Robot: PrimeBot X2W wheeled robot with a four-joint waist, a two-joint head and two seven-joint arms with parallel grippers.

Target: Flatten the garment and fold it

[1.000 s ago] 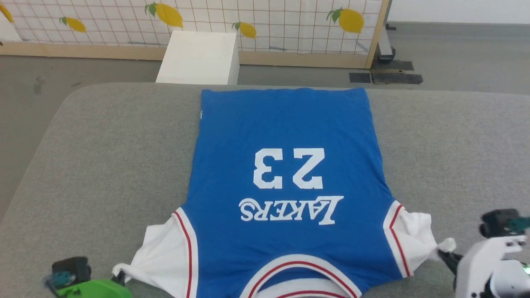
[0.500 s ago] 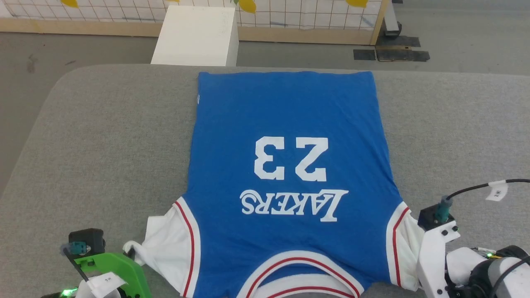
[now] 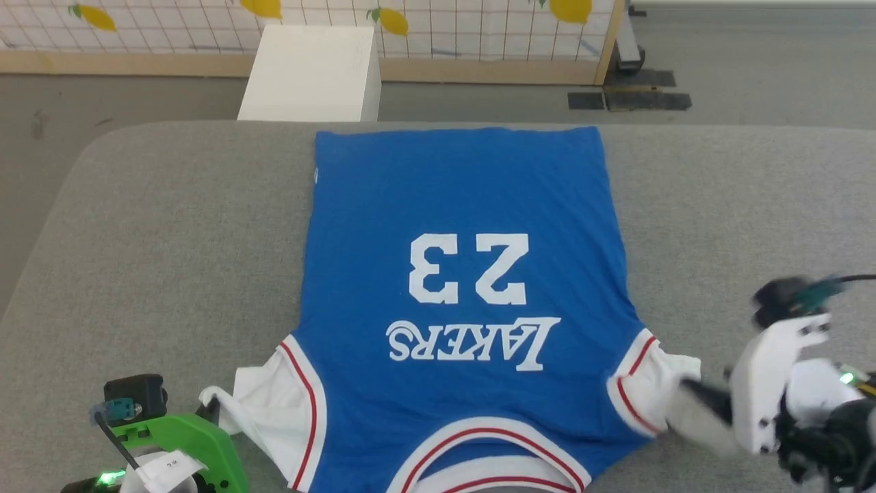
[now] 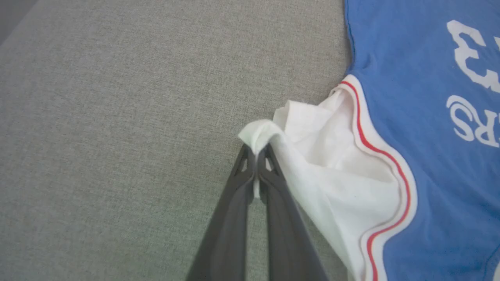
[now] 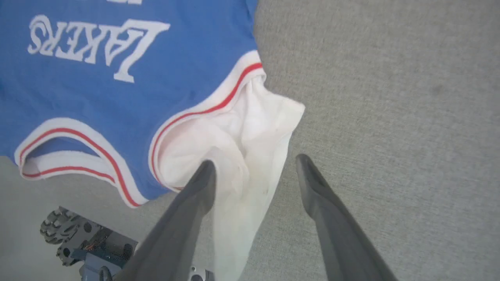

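Observation:
The garment (image 3: 458,198), a bright blue jersey with white "23" and lettering, lies spread on the grey table with its collar toward me. My left gripper (image 3: 211,409) is at the lower left, shut on the tip of the white left sleeve (image 4: 312,156). The left wrist view shows that gripper (image 4: 256,150) pinching the cloth between its closed fingers. My right gripper (image 5: 256,162) stands open over the crumpled white right sleeve (image 5: 250,128), which is loose between and under its fingers. The head view shows this gripper (image 3: 698,400) blurred beside the right sleeve (image 3: 650,380).
The grey padded table (image 3: 137,239) has wide bare cloth on both sides of the jersey. Beyond its far edge stand a white box (image 3: 308,72) and a lemon-patterned panel (image 3: 479,20) with a wooden frame. Part of the robot base (image 5: 78,242) shows below the table edge.
My right gripper has opened and let go of the right sleeve, which is still falling toward the table. The left gripper keeps its hold. The head camera has shifted slightly.

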